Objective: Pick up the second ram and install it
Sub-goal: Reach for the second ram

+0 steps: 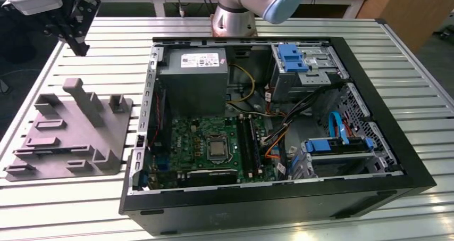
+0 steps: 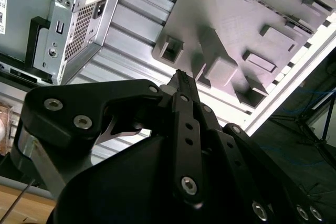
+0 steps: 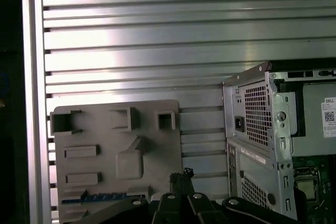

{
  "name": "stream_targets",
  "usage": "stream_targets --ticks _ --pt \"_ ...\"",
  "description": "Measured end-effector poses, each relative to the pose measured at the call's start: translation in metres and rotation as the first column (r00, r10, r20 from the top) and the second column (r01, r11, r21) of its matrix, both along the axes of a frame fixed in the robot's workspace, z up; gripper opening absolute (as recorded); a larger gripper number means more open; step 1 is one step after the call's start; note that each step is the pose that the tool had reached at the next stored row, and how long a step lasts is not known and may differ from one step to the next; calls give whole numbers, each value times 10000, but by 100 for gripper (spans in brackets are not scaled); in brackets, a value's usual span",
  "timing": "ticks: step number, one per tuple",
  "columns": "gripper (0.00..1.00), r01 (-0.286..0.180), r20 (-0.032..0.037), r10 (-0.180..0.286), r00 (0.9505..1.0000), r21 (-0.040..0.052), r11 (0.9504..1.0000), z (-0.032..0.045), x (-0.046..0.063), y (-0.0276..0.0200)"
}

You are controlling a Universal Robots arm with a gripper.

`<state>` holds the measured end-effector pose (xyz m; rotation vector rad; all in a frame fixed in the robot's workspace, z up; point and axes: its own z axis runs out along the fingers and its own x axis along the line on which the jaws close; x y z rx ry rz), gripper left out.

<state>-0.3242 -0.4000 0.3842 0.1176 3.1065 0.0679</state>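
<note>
The worktop (image 1: 411, 65) is a silver, slatted aluminium table. A black, open metal computer case (image 1: 248, 212) lies on its side across the centre. A grey plastic fixture plate (image 1: 71, 145) with upright posts lies just beside it, near the worktop edge at the exterior view's left.

Open air surrounds the gripper (image 1: 80, 49) above the table (image 1: 319, 25). Upright posts (image 1: 89, 100) rise from the fixture (image 1: 78, 132) nearby. Inside the case (image 1: 248, 209), the power supply (image 1: 193, 81), cables (image 1: 282, 128) and drive cages (image 1: 312, 71) hem the motherboard (image 1: 191, 140).
</note>
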Motion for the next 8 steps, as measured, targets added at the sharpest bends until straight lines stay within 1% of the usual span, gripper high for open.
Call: stream_targets --ticks 8 --pt "11 -1 0 1 10000 0 10000 -12 -90 0"
